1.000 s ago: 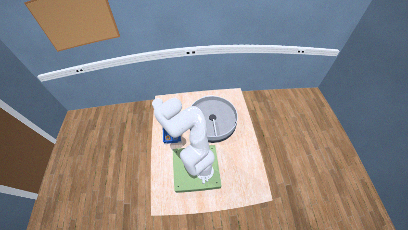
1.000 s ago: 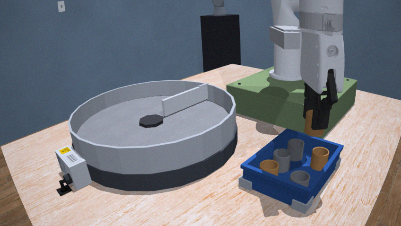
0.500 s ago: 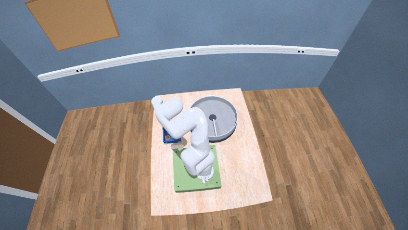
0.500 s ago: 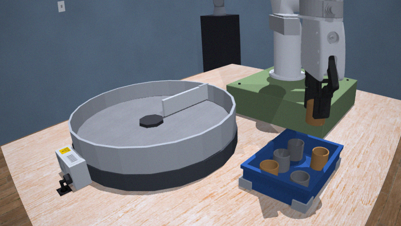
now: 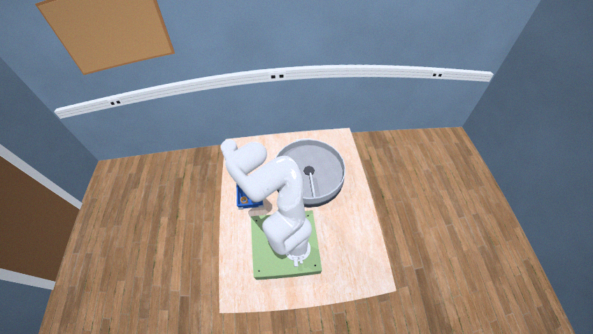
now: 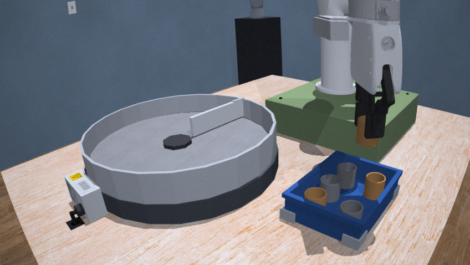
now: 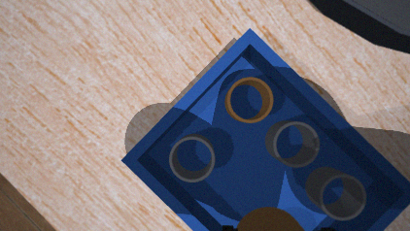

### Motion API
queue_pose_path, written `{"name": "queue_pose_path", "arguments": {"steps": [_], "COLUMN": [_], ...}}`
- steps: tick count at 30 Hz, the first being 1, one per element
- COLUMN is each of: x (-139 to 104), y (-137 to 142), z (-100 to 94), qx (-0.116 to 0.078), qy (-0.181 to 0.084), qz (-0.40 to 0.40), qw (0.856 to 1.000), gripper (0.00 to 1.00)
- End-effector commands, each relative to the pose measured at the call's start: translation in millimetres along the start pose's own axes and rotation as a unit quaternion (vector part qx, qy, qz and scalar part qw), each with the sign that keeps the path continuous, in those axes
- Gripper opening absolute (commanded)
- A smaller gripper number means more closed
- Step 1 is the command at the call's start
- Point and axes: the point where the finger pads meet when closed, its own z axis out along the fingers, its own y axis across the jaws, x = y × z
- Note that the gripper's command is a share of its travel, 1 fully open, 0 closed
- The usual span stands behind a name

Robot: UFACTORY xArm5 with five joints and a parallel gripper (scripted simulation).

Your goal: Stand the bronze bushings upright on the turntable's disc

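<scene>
End effector [image 6: 370,123] part-open, clamped on a bronze bushing [image 6: 363,133] [image 7: 270,222] above the crate [image 6: 323,222] [image 5: 249,205] [image 7: 187,109]. If I swing too low, the bushing could clip the turntable's wall [image 6: 184,187] [image 5: 343,176] and slip or tip.

So compared to a second back, the gripper [image 6: 371,123] is up higher over the blue crate [image 6: 342,197] [image 7: 186,101], and the bronze bushing [image 7: 270,221] in its fingers rides up with it. In the exterior view, there's now a visible gap between the bushing's bottom end and the crate's far rim, where a second ago they about lined up. The white gripper body [image 6: 376,52] sits higher in that view too.
</scene>
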Motion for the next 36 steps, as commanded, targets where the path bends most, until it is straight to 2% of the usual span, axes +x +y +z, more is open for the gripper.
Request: {"name": "queue_pose_path", "arguments": {"steps": [1, 7, 15, 17, 28, 32, 36], "x": [5, 35, 102, 102, 191, 211, 218], "y": [3, 29, 85, 85, 161, 178, 184], "z": [-1.5, -1.4, -1.4, -1.4, -1.2, -1.2, -1.2], "qx": [0.002, 0.002, 0.002, 0.002, 0.002, 0.002, 0.002], "qy": [0.000, 0.001, 0.001, 0.001, 0.002, 0.002, 0.002], "qz": [0.000, 0.000, 0.000, 0.000, 0.000, 0.000, 0.000], "qw": [1.000, 1.000, 1.000, 1.000, 1.000, 1.000, 1.000], "gripper": [0.00, 0.00, 0.00, 0.00, 0.00, 0.00, 0.00]}}
